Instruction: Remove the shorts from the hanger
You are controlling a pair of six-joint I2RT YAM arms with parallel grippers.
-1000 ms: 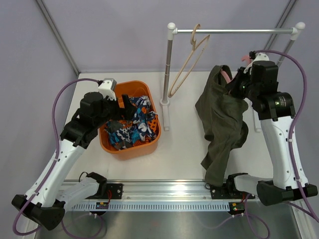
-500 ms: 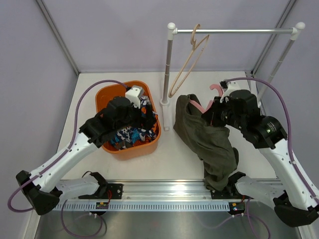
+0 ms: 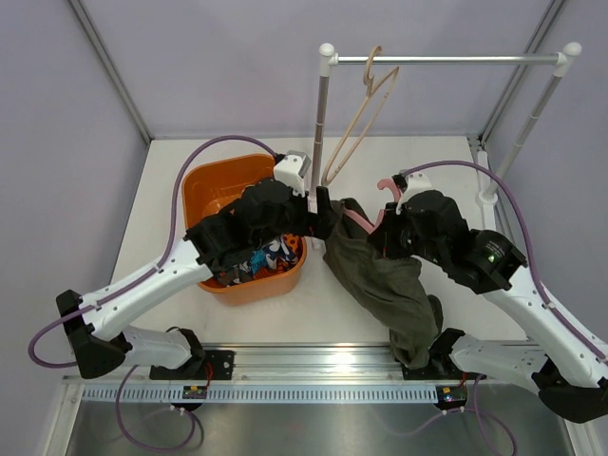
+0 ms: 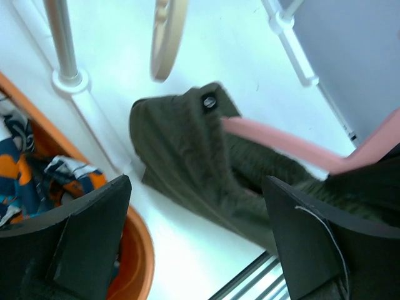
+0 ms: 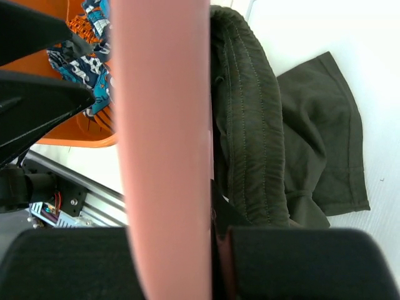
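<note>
Dark olive shorts [image 3: 385,275] hang on a pink hanger [image 3: 364,218] and trail down to the table's front edge. My right gripper [image 3: 399,223] is shut on the pink hanger [image 5: 165,125], holding it over the table middle; the shorts [image 5: 250,119] drape beside it. My left gripper [image 3: 328,217] is open, reaching to the waistband end of the shorts [image 4: 187,150]. In the left wrist view the pink hanger [image 4: 281,145] pokes out of the waistband, and my open fingers [image 4: 87,231] straddle the cloth below it without touching.
An orange basket [image 3: 214,190] of patterned clothes sits at the left, under my left arm. A white clothes rail [image 3: 446,59] stands behind, with an empty wooden hanger [image 3: 361,114] on it. Its post foot [image 3: 314,198] is beside my left gripper.
My right arm has carried the hanger and shorts left and forward, away from the rail. My left arm has swung right from over the basket to the shorts' waistband.
</note>
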